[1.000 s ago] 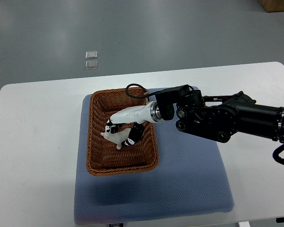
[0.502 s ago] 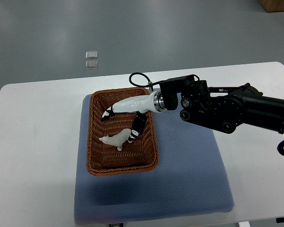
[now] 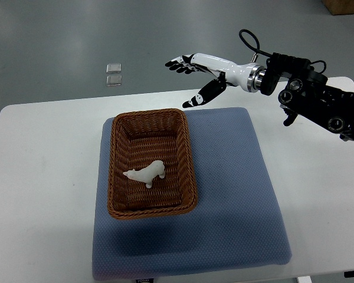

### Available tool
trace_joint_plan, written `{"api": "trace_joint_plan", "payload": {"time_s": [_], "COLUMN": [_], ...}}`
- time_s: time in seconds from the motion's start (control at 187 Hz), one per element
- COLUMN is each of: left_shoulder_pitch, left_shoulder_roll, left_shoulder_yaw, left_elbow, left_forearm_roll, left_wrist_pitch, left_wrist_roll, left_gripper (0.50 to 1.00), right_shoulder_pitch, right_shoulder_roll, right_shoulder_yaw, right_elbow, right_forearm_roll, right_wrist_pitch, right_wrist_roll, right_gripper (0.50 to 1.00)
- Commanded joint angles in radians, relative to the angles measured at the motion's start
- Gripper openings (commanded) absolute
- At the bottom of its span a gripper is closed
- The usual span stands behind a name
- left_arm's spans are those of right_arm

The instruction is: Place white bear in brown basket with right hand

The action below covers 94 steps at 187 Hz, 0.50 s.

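The white bear (image 3: 145,174) lies on its side inside the brown wicker basket (image 3: 186,154), near its middle. The basket stands on the left part of a blue mat (image 3: 236,194). My right hand (image 3: 192,79) is white with black fingertips. It is raised above and behind the basket's far right corner, fingers spread and holding nothing. Its black arm (image 3: 321,100) comes in from the right edge. The left arm does not show.
The blue mat lies on a white table (image 3: 41,177). Grey floor lies beyond the table's far edge, with two small clear squares (image 3: 113,74) on it. A brown box corner (image 3: 345,6) shows at the top right.
My right hand has let go of the bear and lifted up out of the basket, moving back and to the right. The bear now lies free in the basket.
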Motion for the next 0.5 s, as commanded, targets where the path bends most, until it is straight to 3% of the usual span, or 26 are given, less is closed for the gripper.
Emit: {"api": "trace_joint_plan", "payload": {"time_s": [0.0, 0.278, 0.497], "left_shoulder_pitch": [0.0, 0.0, 0.0], "left_shoulder_roll": [0.0, 0.0, 0.0], "left_shoulder_yaw": [0.0, 0.0, 0.0], "left_elbow": [0.0, 0.0, 0.0], "left_forearm_roll": [0.0, 0.0, 0.0], "left_wrist_pitch": [0.0, 0.0, 0.0], "left_wrist_roll": [0.0, 0.0, 0.0], "left_gripper": [1.0, 1.0, 1.0], "right_shoulder_pitch": [-0.047, -0.204, -0.293], "right_shoulder_roll": [-0.026, -0.006, 0.055], "right_shoulder_yaw": [0.059, 0.251, 0.334], "right_elbow": [-0.002, -0.016, -0.099], "right_forearm_roll": [0.012, 0.199, 0.408], "right_wrist_pitch": [-0.06, -0.152, -0.215], "right_wrist_roll": [-0.001, 0.008, 0.111], "right_gripper": [0.905, 0.905, 0.907]}}
